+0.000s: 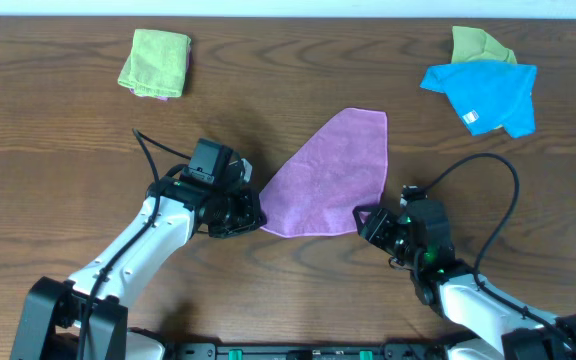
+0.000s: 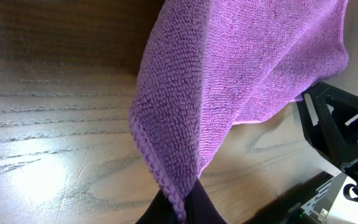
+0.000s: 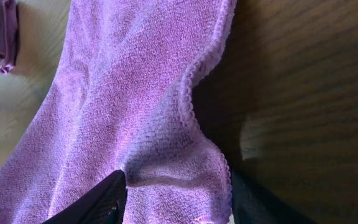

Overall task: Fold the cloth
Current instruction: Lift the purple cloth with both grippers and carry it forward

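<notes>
A purple microfibre cloth [image 1: 333, 180] lies in the middle of a dark wooden counter [image 1: 48, 150], gathered into a rough triangle with its point towards the far edge. The left arm reaches in from the near left corner, elbow low and wrist angled inward. Its left pincer [image 1: 243, 215] is pressed together on the cloth's near left corner, and the wrist view shows the stitched hem pinched between the fingertips and lifted off the wood. The right arm comes from the near right corner, bent towards the centre. Its right pincer [image 1: 371, 222] is spread, the two fingers straddling the cloth's near right corner. A light green cloth [image 1: 155, 63] sits far left. A bright blue cloth [image 1: 483, 95] overlaps another green cloth [image 1: 478, 45] far right.
</notes>
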Available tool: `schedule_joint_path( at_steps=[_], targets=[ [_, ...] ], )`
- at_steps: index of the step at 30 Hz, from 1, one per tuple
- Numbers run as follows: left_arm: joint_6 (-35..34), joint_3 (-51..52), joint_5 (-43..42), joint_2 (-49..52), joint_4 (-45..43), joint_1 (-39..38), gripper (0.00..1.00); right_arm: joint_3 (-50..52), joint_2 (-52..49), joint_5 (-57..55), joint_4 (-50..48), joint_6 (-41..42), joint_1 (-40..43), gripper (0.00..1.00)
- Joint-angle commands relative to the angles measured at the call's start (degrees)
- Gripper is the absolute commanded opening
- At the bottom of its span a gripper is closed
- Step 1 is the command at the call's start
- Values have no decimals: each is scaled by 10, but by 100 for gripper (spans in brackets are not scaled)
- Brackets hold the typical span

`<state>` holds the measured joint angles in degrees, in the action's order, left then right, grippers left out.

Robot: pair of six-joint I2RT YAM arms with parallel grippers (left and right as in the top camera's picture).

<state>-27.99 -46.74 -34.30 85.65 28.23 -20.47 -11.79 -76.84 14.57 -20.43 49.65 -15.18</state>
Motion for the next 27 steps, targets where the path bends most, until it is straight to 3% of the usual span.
schedule_joint_path(
  at_steps=[1, 3, 4, 18, 24, 27],
  targets=[
    [14, 1, -3, -8, 4, -1, 6, 39, -34, -43, 39, 9, 2, 48],
    [14, 1, -3, -8, 4, -1, 6, 39, -34, -42, 38, 9, 2, 13],
    [14, 1, -4, -8, 4, -1, 6, 39, -34, -41, 37, 8, 2, 3],
    [14, -22, -12, -26, 3, 11, 6, 14, 24, 65, -6, -34, 2, 1],
    [14, -100, -11, -38, 2, 61, 6, -63, 110, 70, 11, -34, 2, 1],
    [7, -138, -11, -38, -21, 85, 6, -143, 122, 49, 68, -37, 4, 1]
  ],
)
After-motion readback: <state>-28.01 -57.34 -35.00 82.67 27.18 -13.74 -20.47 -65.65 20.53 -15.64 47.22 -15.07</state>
